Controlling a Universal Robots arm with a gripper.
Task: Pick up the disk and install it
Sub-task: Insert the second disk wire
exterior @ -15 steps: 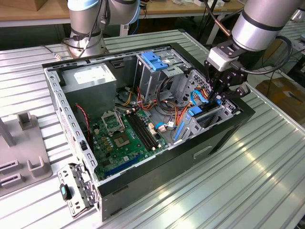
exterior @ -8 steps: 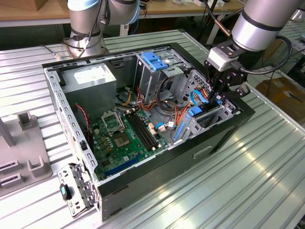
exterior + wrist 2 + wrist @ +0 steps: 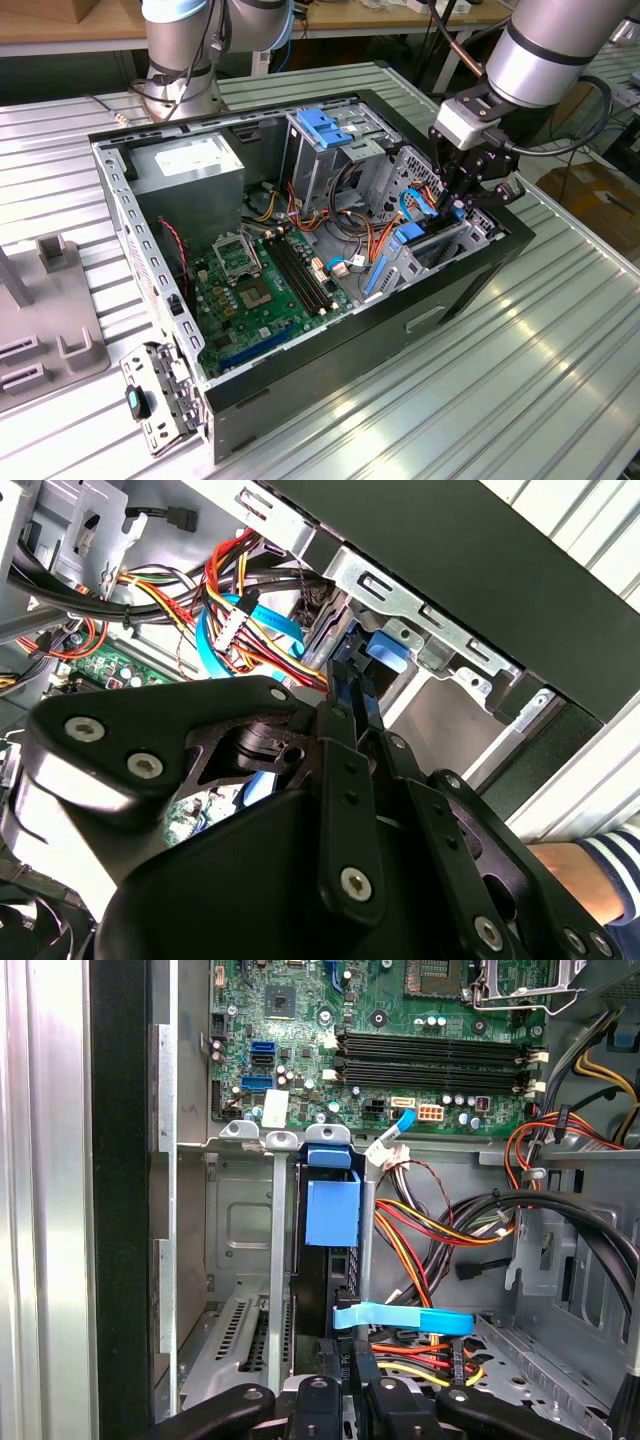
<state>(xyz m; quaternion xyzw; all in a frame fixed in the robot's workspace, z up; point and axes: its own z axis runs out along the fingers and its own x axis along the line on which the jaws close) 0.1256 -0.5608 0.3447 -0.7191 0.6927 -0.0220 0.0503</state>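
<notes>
The disk (image 3: pixel 330 1210) stands on edge in a slot of the metal drive bay (image 3: pixel 245 1250) at the open computer case's corner, its bright blue carrier showing. In the exterior view the disk (image 3: pixel 412 238) sits in the bay on that view's right side of the case (image 3: pixel 330 350). My gripper (image 3: pixel 460 205) hangs just above it. In both wrist views the black fingers (image 3: pixel 365 1380) are close together around the disk's upper edge, and my gripper (image 3: pixel 350 1360) is shut on it. The blue carrier (image 3: pixel 385 645) shows just past my gripper (image 3: pixel 350 685).
The case holds a green motherboard (image 3: pixel 260 280), a power supply (image 3: pixel 190 165), bundles of coloured cables (image 3: pixel 440 1230) and a drive cage topped by a blue bracket (image 3: pixel 325 125). A second arm's base (image 3: pixel 180 50) stands behind. A grey fixture (image 3: pixel 50 320) lies at the left. A hand with a striped sleeve (image 3: pixel 590 875) is near.
</notes>
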